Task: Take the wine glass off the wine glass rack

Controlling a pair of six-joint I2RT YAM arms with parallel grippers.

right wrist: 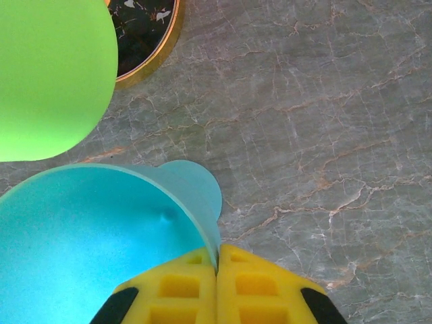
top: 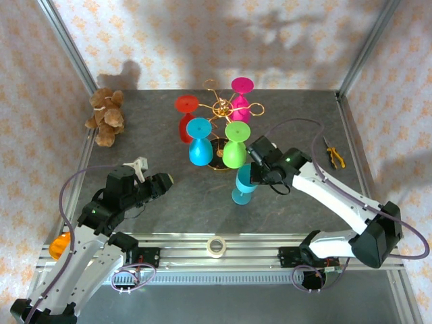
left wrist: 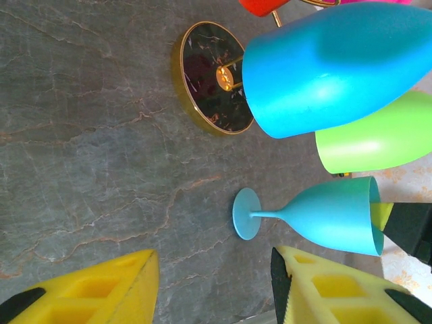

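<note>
The grey stone-look table (top: 196, 209) carries the gold rack (top: 219, 108) at its far middle. A red glass (top: 187, 103), magenta glass (top: 242, 86), blue glass (top: 199, 152) and green glass (top: 234, 155) hang from it bowl-down. The teal glass (top: 245, 181) is off the rack, foot-down on the table just near-right of the rack's base. The right gripper (right wrist: 217, 260) is clenched on its rim. The left gripper (left wrist: 212, 270), near left, gapes, grasping nothing. A bear (top: 104, 118) sits far left, pliers (top: 334, 155) lie right, and tape (top: 216, 246) lies at the near edge.
</note>
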